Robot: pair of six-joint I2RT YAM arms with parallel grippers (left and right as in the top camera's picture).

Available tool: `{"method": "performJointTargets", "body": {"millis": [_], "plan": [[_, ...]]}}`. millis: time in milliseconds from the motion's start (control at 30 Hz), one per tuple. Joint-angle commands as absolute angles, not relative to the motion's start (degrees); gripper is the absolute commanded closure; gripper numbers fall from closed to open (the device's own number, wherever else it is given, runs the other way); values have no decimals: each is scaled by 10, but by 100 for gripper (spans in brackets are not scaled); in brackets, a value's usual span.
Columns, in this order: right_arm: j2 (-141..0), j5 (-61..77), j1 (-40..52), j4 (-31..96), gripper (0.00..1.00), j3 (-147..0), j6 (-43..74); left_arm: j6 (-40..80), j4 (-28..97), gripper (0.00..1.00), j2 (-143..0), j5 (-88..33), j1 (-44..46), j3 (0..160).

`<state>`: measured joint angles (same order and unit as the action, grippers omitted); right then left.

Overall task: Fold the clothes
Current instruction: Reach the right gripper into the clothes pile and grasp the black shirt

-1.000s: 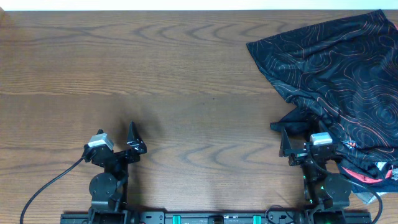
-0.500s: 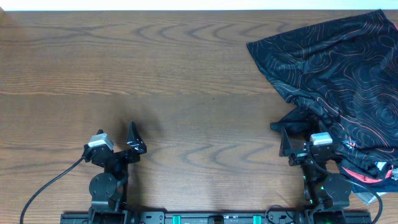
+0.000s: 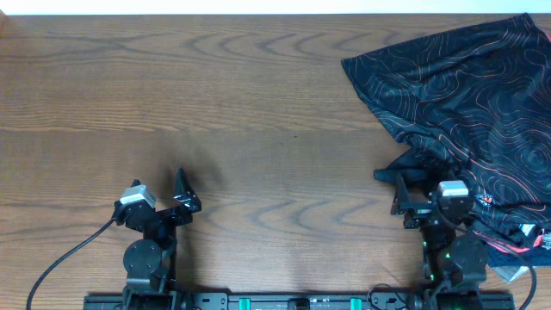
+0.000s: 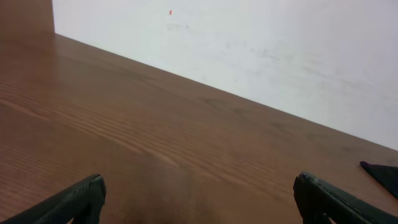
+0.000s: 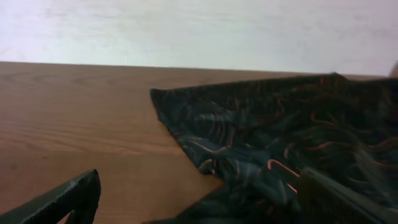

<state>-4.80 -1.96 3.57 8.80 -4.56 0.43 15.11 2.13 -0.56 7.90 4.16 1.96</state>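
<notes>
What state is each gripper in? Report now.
Left gripper: open, holding nothing.
Right gripper: open, holding nothing; the black shirt lies in front of it.

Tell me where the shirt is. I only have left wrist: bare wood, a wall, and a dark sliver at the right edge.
Observer: That sliver is the black patterned shirt. Overhead shows it spread along the right side of the table, from the far edge to near the front.
Operator: Right gripper holding it?
Observer: No. The right gripper is open in its wrist view, with the shirt spread just ahead of it.
Operator: Anything else over there?
Observer: A red-orange strip shows at the pile's near end, by the table's front edge. I can't tell whether it's the same garment.
</notes>
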Motion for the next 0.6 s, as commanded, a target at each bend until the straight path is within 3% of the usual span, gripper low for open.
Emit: {"method": "performJointTargets", "body": {"millis": [0, 233, 567], "plan": [[-91, -45, 41, 102, 1, -90, 17, 155, 22, 2, -6, 80, 38, 3], [-239, -45, 41, 119, 1, -180, 17, 155, 56, 2, -20, 27, 38, 24], [-465, -45, 41, 268, 1, -339, 16, 154, 207, 2, -162, 8, 38, 176]]}}
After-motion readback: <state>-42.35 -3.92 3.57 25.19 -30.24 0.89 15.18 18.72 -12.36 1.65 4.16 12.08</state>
